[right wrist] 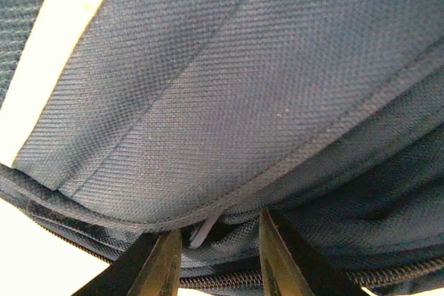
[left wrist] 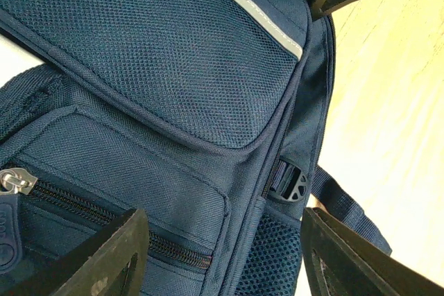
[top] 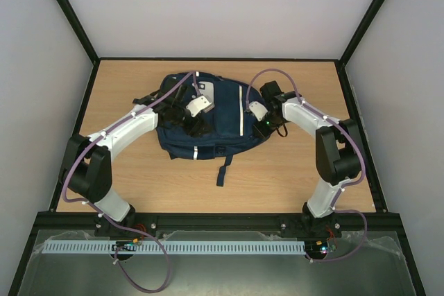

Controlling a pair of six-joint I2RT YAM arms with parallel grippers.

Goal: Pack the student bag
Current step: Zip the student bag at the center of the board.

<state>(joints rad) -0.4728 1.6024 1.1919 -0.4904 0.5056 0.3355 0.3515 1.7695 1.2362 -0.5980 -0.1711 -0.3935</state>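
The navy student bag (top: 223, 112) lies flat in the middle of the table, front side up, white stripes showing. My left gripper (top: 196, 119) hovers over its front; in the left wrist view it (left wrist: 222, 254) is wide open and empty above a zipped front pocket (left wrist: 90, 209) and a mesh side pocket (left wrist: 277, 254). My right gripper (top: 258, 121) is at the bag's right edge. In the right wrist view it (right wrist: 216, 254) has its fingers partly open, over the bag fabric (right wrist: 243, 81) beside a small white tab (right wrist: 205, 230).
A loose strap (top: 223, 168) trails from the bag toward the near edge. A black buckle (left wrist: 291, 185) sits on the bag's side. Bare wooden table (top: 298, 171) surrounds the bag, with enclosure walls and a black frame at the edges.
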